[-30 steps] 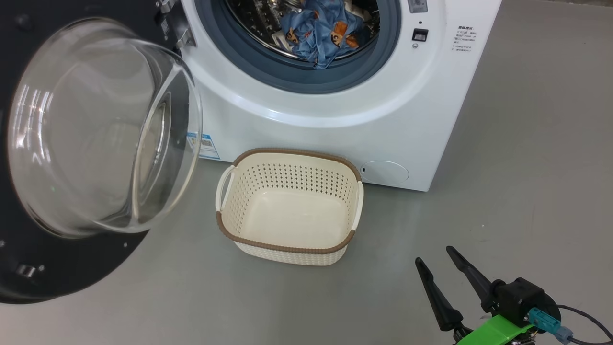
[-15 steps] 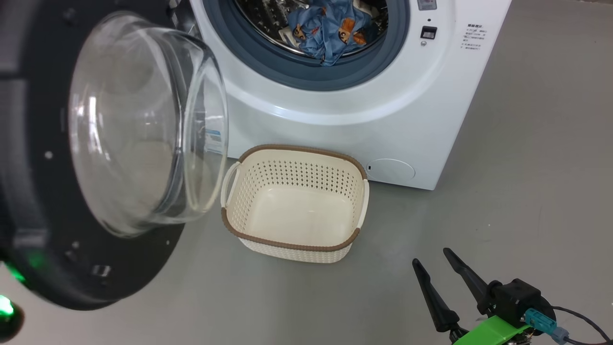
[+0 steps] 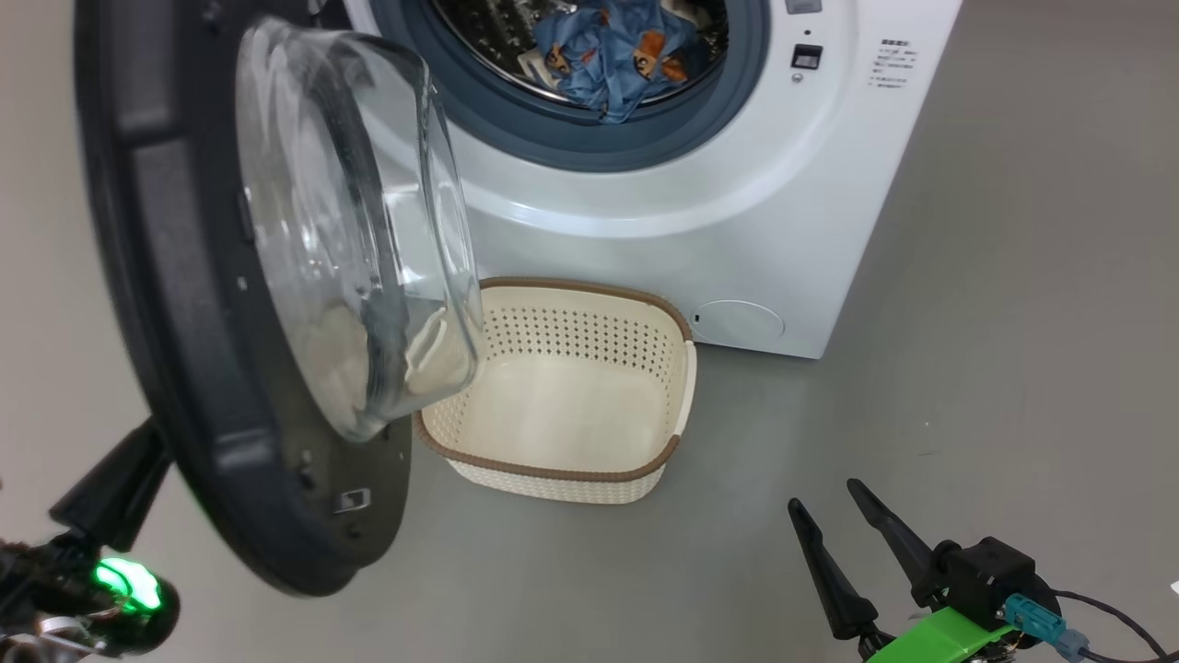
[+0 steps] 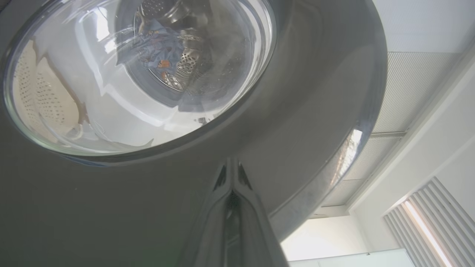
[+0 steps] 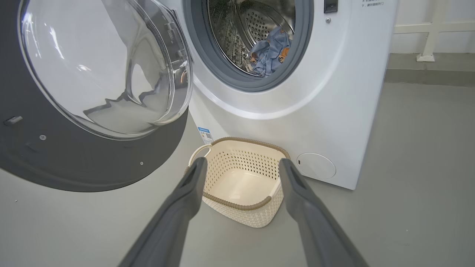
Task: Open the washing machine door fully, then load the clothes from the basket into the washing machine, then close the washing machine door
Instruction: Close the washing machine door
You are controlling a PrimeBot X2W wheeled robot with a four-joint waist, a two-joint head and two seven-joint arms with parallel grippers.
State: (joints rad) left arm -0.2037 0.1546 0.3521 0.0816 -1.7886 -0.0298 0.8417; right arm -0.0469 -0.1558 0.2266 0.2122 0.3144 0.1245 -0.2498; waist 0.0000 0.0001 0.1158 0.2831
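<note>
where the head view is nearest, at 5 o'clock, the right gripper (image 3: 824, 494) hangs over the floor (image 3: 1013, 322), its two dark fingers spread wide with nothing between them, pointing toward 11 o'clock. at 7 o'clock the left gripper (image 4: 231, 163) has its fingers pressed together, tips laid against the glossy outer face of the washing machine door (image 3: 166, 276), where they meet their own reflection. the door stands partly swung and is seen almost edge-on. its black rim runs from 12 down to 7 o'clock, and its clear glass dome (image 3: 350, 230) bulges toward 3 o'clock, covering the left end of the basket (image 3: 589, 287) in that view. the basket sits upright on the floor just in front of the washing machine (image 3: 737, 212), mouth up, long axis from 9 to 3 o'clock, its bare cream bottom showing. beyond it, at 12 o'clock, the clothes (image 3: 612, 55) lie bunched in the steel drum (image 5: 237, 29), blue fabric with orange prints, one fold drooping toward the grey-blue gasket (image 3: 553, 152). the floor is smooth and grey. the left wrist view catches a ribbed white ceiling (image 4: 408, 92), and the right wrist view a white wall (image 5: 415, 15) behind the machine.
</note>
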